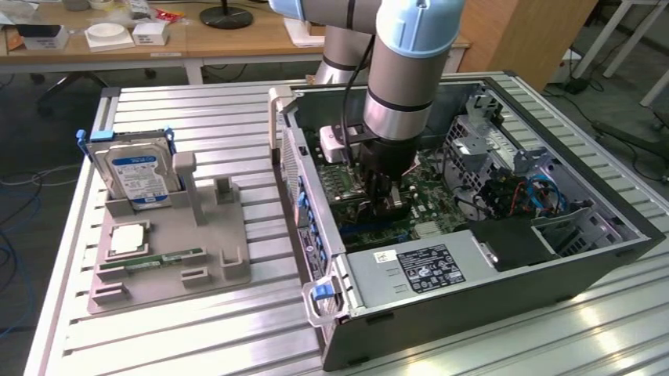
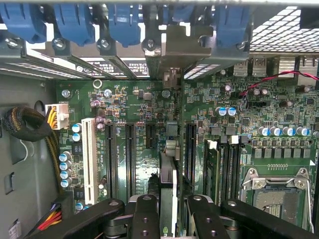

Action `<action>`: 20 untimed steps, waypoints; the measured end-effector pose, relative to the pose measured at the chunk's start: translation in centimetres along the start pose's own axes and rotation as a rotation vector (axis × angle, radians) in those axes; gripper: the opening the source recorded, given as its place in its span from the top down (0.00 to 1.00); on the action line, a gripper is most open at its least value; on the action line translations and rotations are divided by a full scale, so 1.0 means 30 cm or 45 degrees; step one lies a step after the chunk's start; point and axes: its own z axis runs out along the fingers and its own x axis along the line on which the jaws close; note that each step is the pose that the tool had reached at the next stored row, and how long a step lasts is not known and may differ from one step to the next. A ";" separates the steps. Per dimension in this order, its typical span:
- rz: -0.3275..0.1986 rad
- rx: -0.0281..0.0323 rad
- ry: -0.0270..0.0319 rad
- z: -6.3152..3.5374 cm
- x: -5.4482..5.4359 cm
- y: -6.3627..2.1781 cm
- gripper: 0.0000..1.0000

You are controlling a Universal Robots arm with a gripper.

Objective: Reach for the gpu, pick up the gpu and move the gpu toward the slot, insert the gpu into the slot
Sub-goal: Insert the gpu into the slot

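My gripper [image 1: 383, 196] reaches down inside the open computer case [image 1: 585, 258], over the green motherboard [image 2: 139, 109]. In the wrist view my gripper [image 2: 172, 211] is shut on the gpu [image 2: 168, 174], which I see edge-on, standing upright between the two black fingers [image 2: 144, 214]. The card's silver end bracket [image 2: 174, 47] sits against the case's rear wall, below the blue clips. The card stands in line with the long black slots [image 2: 190, 149]; the slot under it is hidden, and I cannot tell whether its lower edge is seated.
A grey fixture [image 1: 225, 262] on the exterior view's left holds a blue-labelled hard drive [image 1: 136, 168], a chip [image 1: 125, 239] and a memory stick [image 1: 162, 258]. Around the card lie the power supply [image 1: 418, 270], a CPU socket [image 2: 276, 199] and a cable bundle [image 2: 25, 124].
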 end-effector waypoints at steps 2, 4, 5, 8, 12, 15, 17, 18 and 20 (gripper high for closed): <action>0.000 0.0000 0.0001 0.000 0.000 0.000 0.73; 0.000 0.0000 0.0001 0.000 0.000 0.000 0.73; 0.000 0.0000 0.0001 0.000 0.000 0.000 0.73; 0.000 0.0000 0.0001 0.000 0.000 0.000 0.73; 0.000 0.0000 0.0009 0.005 0.000 0.000 0.73; 0.000 0.0004 -0.0002 0.003 0.000 -0.001 0.73; 0.000 0.0008 -0.0015 -0.002 0.000 -0.001 0.73; 0.000 0.0005 -0.0012 -0.003 -0.001 -0.001 0.73; 0.000 0.0001 -0.0003 -0.005 0.000 -0.001 0.73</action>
